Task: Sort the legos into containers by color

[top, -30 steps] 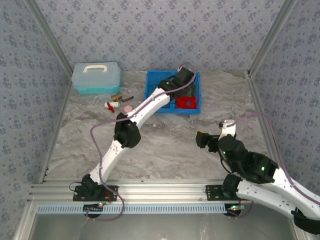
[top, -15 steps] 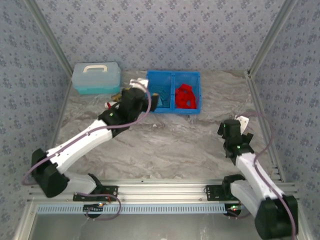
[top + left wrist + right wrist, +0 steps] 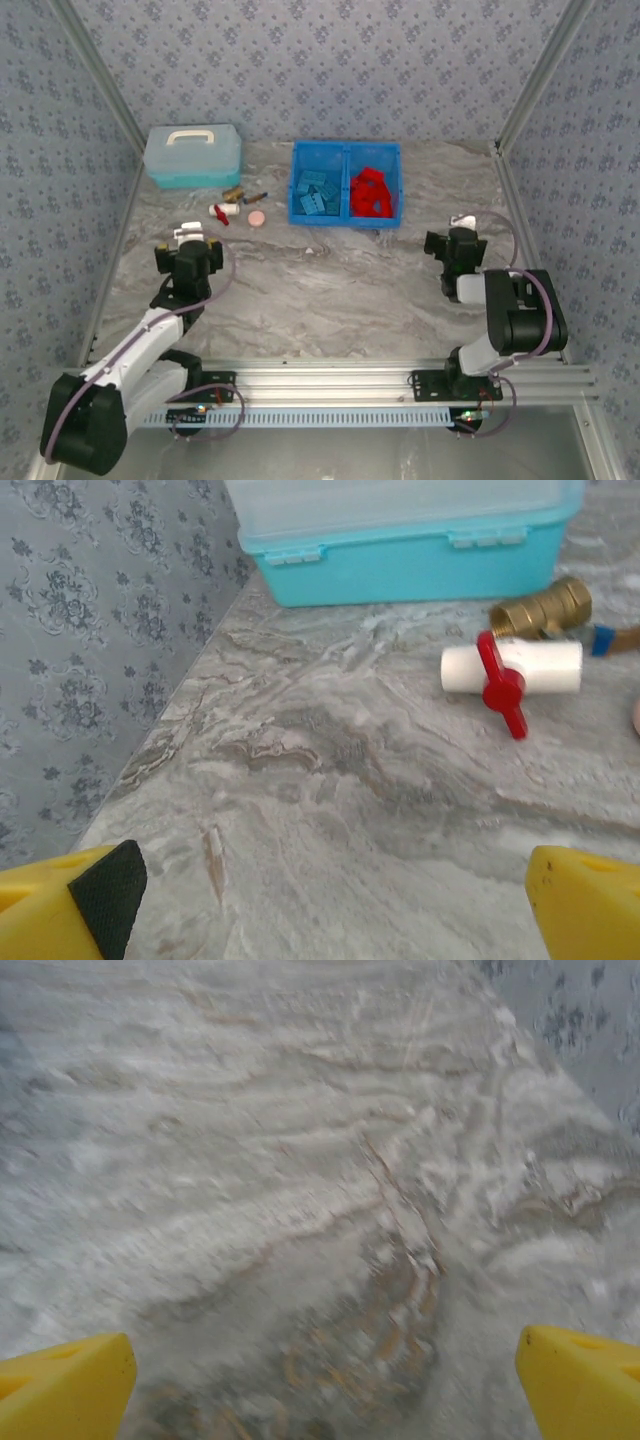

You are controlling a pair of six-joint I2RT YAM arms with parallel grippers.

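Trouble, if it comes, likely starts with the left gripper (image 3: 325, 905). It sits raised near the nine o'clock edge of the table (image 3: 330, 300), its yellow fingers spread wide with nothing between them. In its wrist camera the white valve with the red handle (image 3: 510, 670) lies at one o'clock. A brass fitting (image 3: 545, 605) is just beside the valve, and the pale blue lidded box (image 3: 400, 530) is at twelve. A low forward sweep would shove these, and the red handle could be mistaken for a red brick.

Further right, the pink disc (image 3: 257, 217) lies near the bin (image 3: 330, 222), which stands at the table's twelve o'clock. The blue legos (image 3: 315, 193) lie in its left compartment and the red legos (image 3: 372, 193) are heaped in the right one. I see no loose brick on the table, so the sort looks finished. The red heap rides high, and a careless reach could tip bricks over the centre wall.

At three o'clock, the right gripper (image 3: 320, 1385) is equally wide open and empty. Its blurred view would make clearance hard to judge.
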